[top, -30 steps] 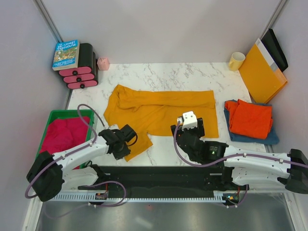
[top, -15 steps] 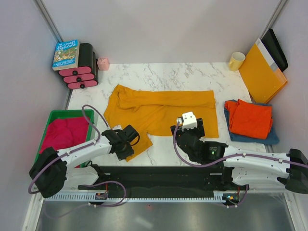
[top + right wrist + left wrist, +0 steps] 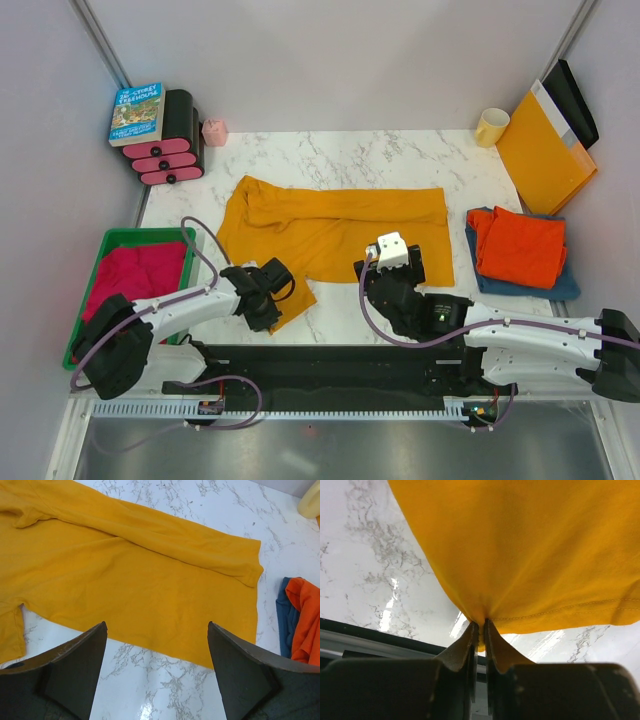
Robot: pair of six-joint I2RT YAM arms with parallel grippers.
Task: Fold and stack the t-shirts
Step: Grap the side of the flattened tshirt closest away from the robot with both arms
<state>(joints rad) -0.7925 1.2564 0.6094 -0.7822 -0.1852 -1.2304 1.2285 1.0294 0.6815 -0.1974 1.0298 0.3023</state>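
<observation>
The mustard-yellow t-shirt (image 3: 330,225) lies spread across the middle of the white marble table (image 3: 330,155), wide from left to right, with rumpled folds along its far edge. The left gripper (image 3: 480,631) is at the shirt's near left corner, its jaws clenched on a pinch of the cloth beside the stitched hem; in the left wrist view the fabric fans out from that pinch above the tabletop. The right gripper (image 3: 156,625) is over the shirt's near right edge with its fingers spread wide and nothing between them (cloth and marble show in the gap).

To the right, apart from the yellow shirt, the orange-red t-shirt (image 3: 520,245) sits folded on top of the blue t-shirt (image 3: 570,285), whose edges show around it. A yellow-orange envelope (image 3: 545,150) leans against the right wall behind them, with a yellow mug (image 3: 491,127) just beside it. A green bin (image 3: 105,240) holding pink-red cloth (image 3: 135,280) stands at the table's left edge.
</observation>
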